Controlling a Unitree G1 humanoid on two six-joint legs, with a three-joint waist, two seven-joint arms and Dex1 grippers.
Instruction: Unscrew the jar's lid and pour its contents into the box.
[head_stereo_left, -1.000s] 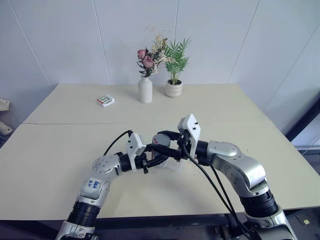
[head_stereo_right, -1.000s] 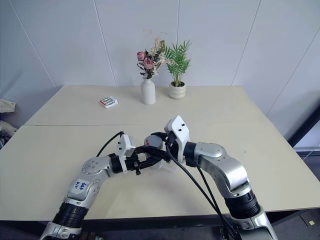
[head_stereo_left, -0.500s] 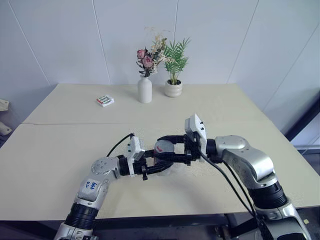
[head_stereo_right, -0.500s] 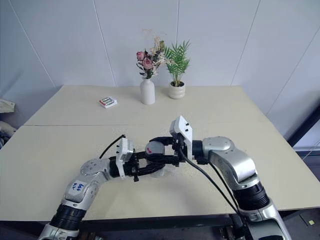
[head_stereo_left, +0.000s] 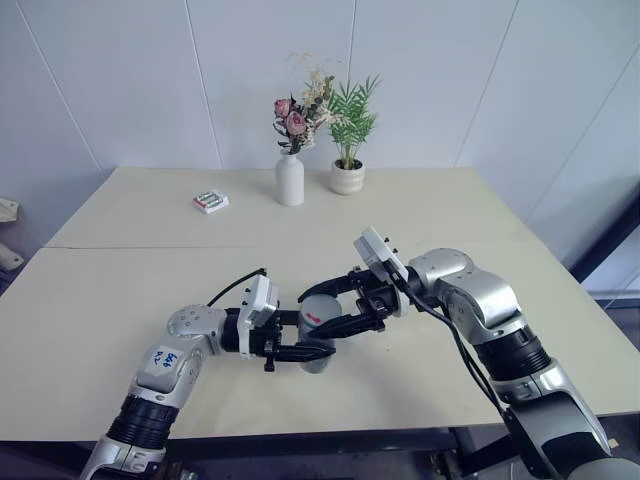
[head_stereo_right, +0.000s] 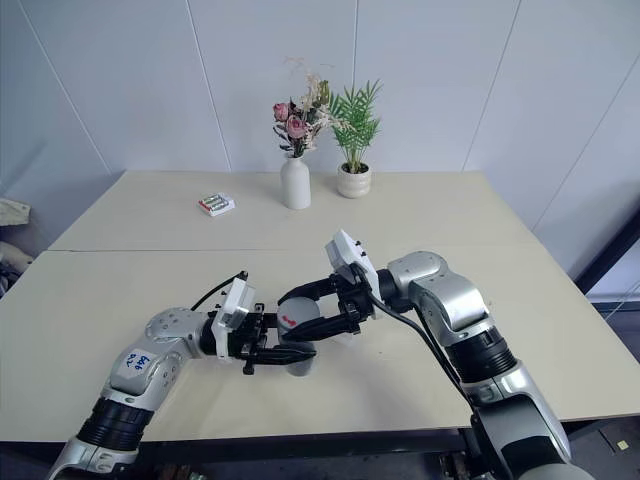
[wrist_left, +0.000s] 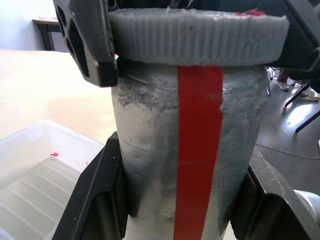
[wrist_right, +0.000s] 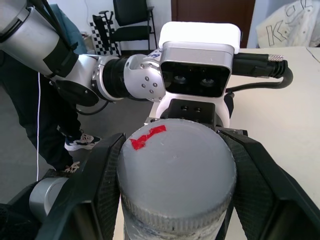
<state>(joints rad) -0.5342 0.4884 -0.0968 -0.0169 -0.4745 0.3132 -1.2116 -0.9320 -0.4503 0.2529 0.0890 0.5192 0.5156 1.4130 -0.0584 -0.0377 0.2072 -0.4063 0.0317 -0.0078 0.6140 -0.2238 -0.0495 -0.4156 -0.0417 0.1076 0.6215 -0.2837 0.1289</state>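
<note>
The greyish jar with its red strip is held above the table in front of me. My left gripper reaches in from the left and is shut on the jar's body, one black finger on each side. The ribbed grey lid, with a red mark on top, sits on the jar. My right gripper comes from the right and is shut on the lid. The clear box lies on the table just beyond the jar. The jar's cloudy wall hides the contents.
At the table's far side stand a white vase of flowers and a small potted plant, with a small white box to their left. A person's leg and shoe show past the table's edge.
Both hands have drawn back toward me with the jar between them. The right gripper still points leftward across the lid. Both grips have stayed shut.
</note>
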